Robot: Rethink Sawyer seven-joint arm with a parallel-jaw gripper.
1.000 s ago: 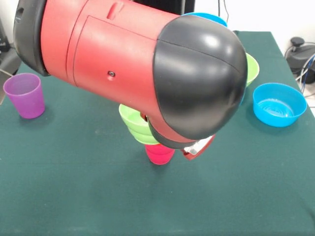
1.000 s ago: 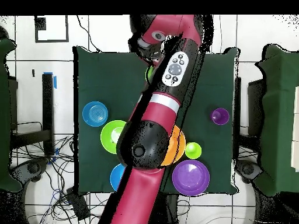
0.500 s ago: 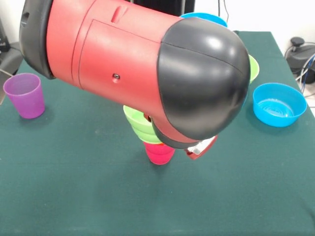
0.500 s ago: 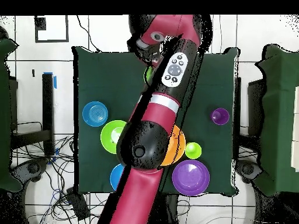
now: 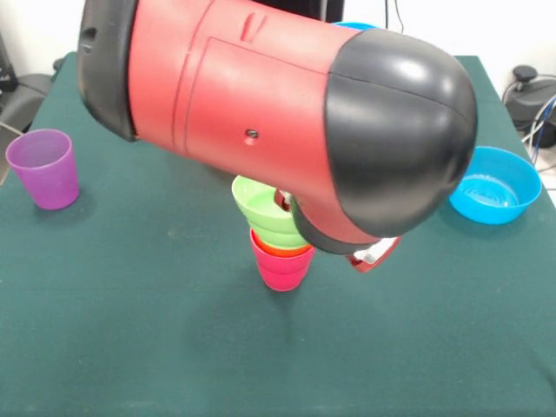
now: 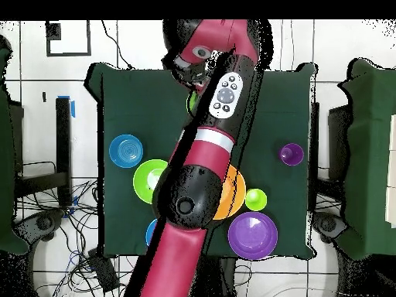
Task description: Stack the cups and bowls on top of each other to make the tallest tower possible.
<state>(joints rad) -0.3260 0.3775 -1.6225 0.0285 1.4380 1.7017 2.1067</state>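
I see green cup (image 5: 269, 217) on orange cup (image 5: 282, 249) in red-pink cup (image 5: 282, 269); arm (image 5: 278, 130) hides gripper, jaws unreadable. Stacking step; next, seat squarely, withdraw straight up.

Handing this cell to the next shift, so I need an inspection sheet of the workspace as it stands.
Surface: green table, no spills seen.
Job's things: tower mid-table, red-pink cup lowest, an orange rim above it, lime green cup on top. Purple cup stands alone near one table edge. Blue bowl, green bowl, orange bowl, small green cup and purple bowl lie loose; another blue bowl is half hidden by the arm.
Clutter: nothing seen.
Gripper: hidden behind the arm; state cannot be told.
Cables: tangle on the floor beside the table.
Surroundings: tiled floor, dark chairs at the sides.
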